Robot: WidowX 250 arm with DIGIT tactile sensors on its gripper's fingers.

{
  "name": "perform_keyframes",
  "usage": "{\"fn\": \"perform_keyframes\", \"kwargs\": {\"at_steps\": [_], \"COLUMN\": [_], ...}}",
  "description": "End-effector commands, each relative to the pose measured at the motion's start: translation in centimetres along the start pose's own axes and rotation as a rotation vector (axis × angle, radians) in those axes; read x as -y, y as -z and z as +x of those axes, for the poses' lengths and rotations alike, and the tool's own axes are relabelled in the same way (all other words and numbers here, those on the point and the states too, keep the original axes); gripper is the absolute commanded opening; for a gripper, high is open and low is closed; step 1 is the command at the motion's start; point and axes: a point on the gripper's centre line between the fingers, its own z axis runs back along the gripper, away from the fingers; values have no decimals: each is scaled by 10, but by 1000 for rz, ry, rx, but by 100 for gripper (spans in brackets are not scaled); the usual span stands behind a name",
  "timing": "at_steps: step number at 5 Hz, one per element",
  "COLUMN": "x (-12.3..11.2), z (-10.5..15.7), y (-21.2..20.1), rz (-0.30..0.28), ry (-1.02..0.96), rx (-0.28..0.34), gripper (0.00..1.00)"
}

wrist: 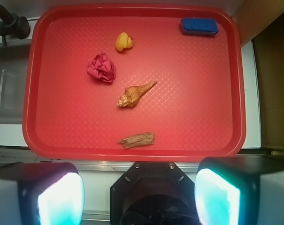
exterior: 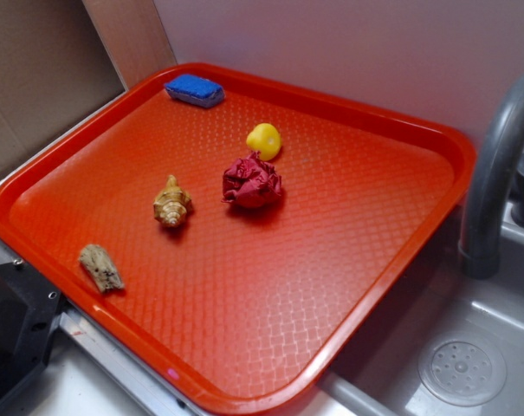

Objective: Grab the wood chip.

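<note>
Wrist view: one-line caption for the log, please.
Open fingers hang above a red tray holding the wood chip, a seashell, crumpled red paper, a yellow duck and a blue sponge.

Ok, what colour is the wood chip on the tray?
Grey-brown, weathered looking. The wood chip shows in both views, lying near the tray's edge.

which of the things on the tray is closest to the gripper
The wood chip, the jagged grey-brown piece by the tray's near rim. The seashell, red crumpled wad, yellow toy and blue sponge all lie farther off.
</note>
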Motion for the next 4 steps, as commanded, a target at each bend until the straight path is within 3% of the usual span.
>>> {"fn": "perform_keyframes", "kwargs": {"at_steps": [1,2,3,4], "x": [0,13,18,20], "z": [0,7,4,-1], "y": [0,48,79,111], "rz": [0,15,43,30], "ry": [0,-72,-308,-476], "rx": [0,-52,-118,-165], "gripper": [100,100,100,100]}}
